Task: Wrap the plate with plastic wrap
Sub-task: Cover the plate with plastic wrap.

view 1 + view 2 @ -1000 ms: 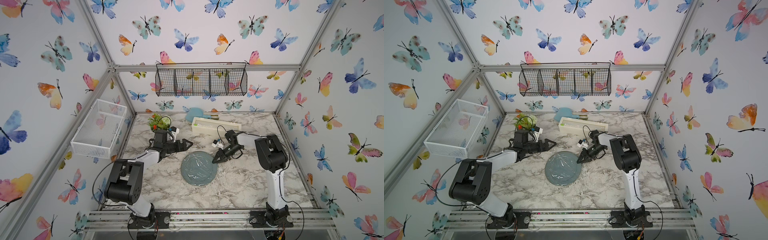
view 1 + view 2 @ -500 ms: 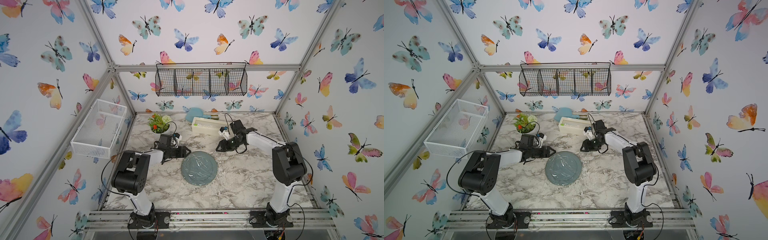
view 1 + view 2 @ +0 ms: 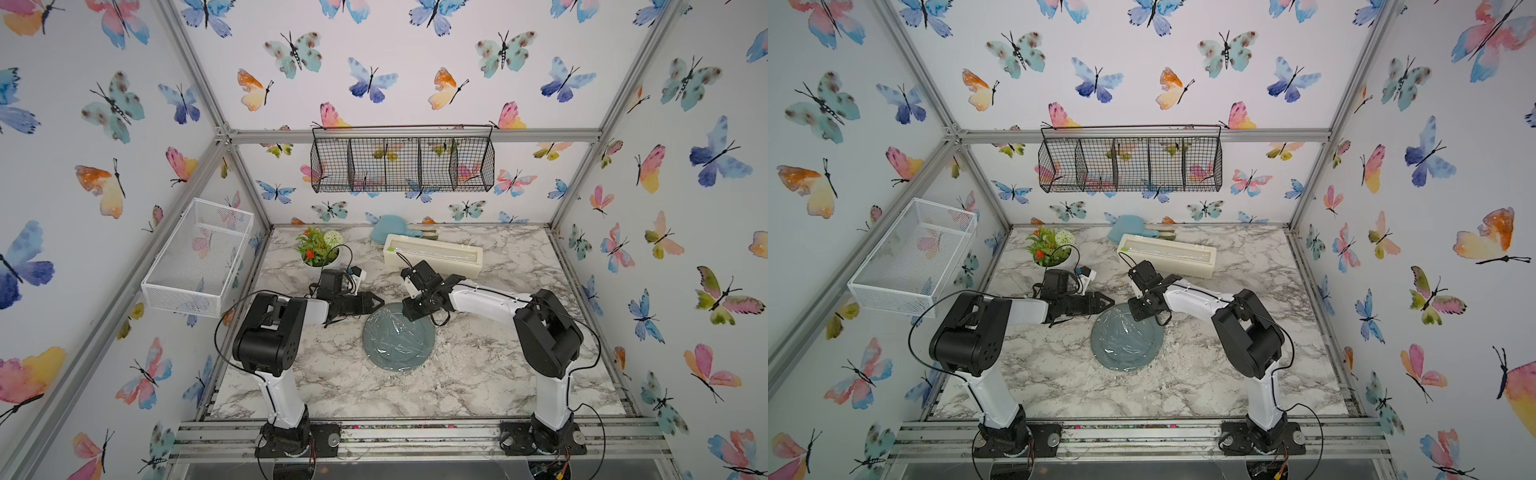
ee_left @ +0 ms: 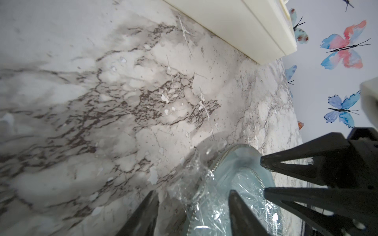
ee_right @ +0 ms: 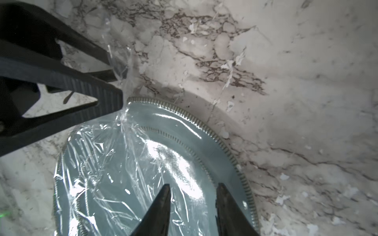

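1. In both top views, the grey-blue plate lay in the middle of the marble table with plastic wrap over most of it. The left gripper was at the plate's 11 o'clock edge. The right gripper was at its 1 o'clock edge. The cream box lay farther off at 1 o'clock.
2. In the left wrist view, the left gripper had its jaws apart. A crumpled edge of plastic wrap lay between them, unpinched, by the plate's rim.
3. In the right wrist view, the right gripper had its jaws apart above the plate, holding nothing.
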Controlling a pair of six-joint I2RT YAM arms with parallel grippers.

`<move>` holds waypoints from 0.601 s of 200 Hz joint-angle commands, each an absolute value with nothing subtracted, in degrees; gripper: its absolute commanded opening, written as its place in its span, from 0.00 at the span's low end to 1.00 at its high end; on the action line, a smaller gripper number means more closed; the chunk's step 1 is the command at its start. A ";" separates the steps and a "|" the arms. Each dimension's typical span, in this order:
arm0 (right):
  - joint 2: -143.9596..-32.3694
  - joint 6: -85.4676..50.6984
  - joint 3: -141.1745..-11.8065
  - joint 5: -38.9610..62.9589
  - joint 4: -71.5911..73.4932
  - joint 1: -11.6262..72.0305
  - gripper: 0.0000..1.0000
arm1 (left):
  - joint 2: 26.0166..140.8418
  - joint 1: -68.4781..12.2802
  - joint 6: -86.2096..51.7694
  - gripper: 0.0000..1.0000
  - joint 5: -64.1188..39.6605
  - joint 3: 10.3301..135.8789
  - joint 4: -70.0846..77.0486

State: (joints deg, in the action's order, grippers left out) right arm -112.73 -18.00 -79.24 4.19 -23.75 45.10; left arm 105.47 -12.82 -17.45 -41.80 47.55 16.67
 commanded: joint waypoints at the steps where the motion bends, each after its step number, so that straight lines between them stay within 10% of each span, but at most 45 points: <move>1: -114.03 -18.63 -80.26 -1.55 -23.52 45.62 0.40 | 107.00 -13.33 -18.81 0.43 -44.18 48.49 19.13; 120: -114.29 -20.39 -75.79 -4.13 -23.97 49.92 0.39 | 106.98 -13.97 -18.81 0.26 -42.65 48.25 18.38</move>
State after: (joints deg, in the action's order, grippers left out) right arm -114.43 -19.55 -77.23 -0.71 -22.26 49.54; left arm 106.67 -13.63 -19.35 -42.28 47.83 18.59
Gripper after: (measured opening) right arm 0.394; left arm 0.259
